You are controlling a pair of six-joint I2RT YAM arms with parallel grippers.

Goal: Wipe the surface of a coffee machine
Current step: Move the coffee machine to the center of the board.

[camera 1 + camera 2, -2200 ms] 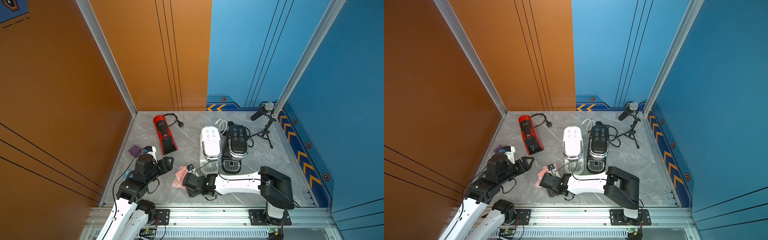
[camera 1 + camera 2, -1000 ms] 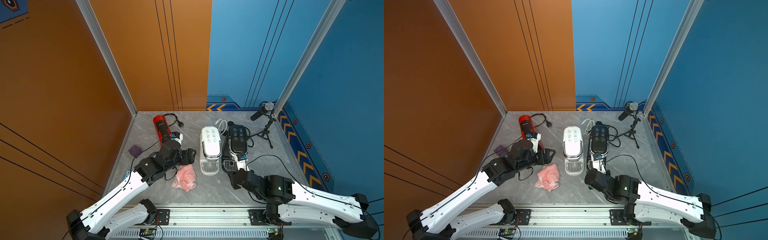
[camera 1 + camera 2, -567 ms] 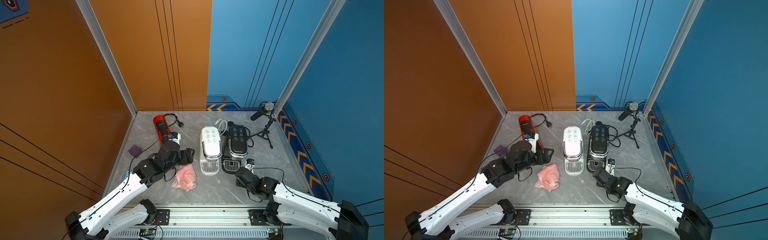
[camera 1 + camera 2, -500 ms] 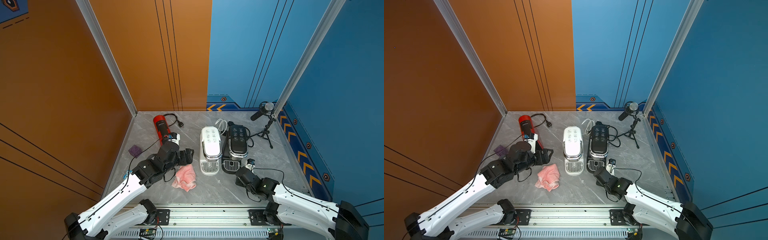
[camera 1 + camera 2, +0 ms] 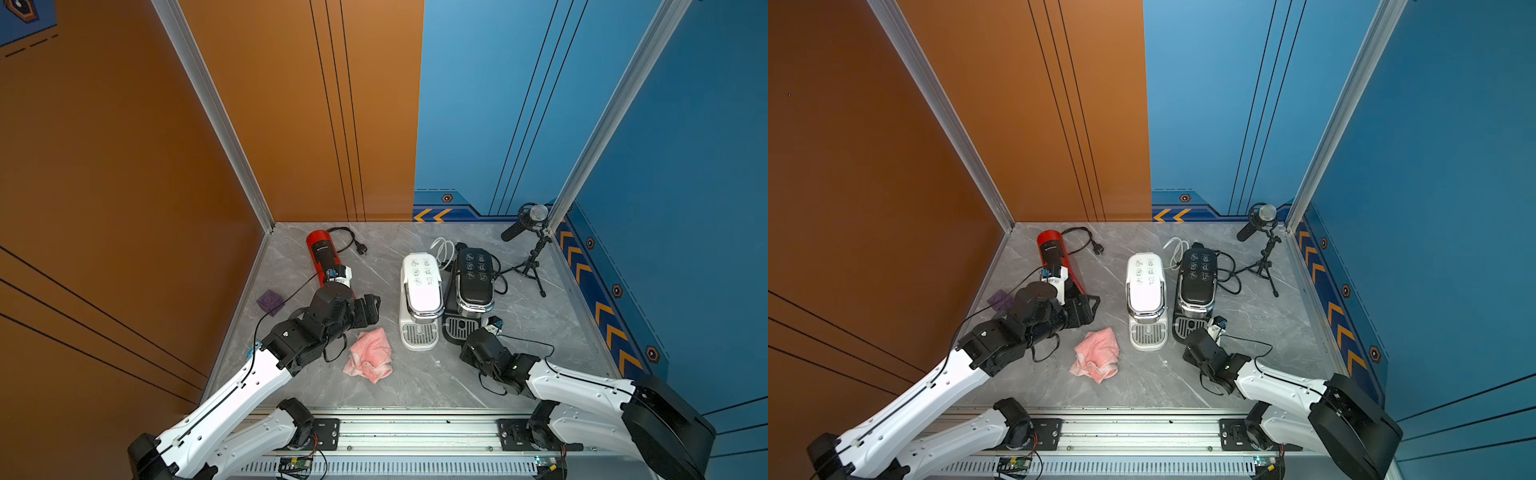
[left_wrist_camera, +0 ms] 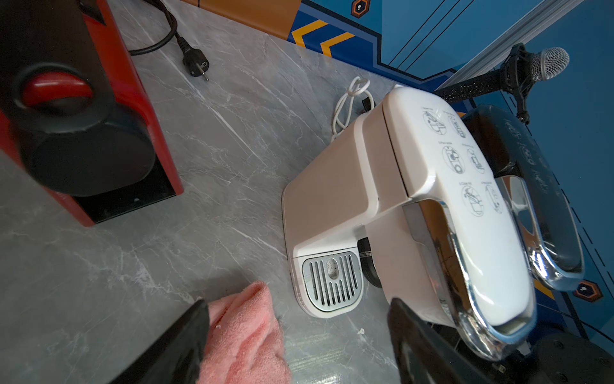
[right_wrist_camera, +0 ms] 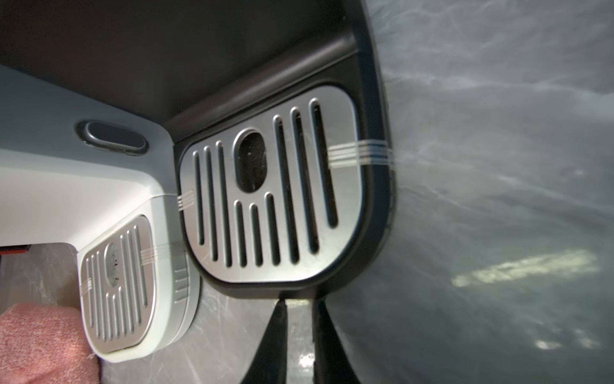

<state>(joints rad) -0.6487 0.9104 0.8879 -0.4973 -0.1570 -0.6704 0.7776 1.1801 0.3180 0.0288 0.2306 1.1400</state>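
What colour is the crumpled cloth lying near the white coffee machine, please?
The cloth is pink, clearest in a top view.

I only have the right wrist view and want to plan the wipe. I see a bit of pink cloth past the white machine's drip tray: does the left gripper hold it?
Observer: No. The pink cloth lies loose on the table; the left gripper is open beside it, gripping nothing.
Operator: Is anything beyond the cloth?
Observer: A red coffee machine, its plug lying loose on the table.
Operator: Anything behind the black machine?
Observer: A microphone stands near the back corner.
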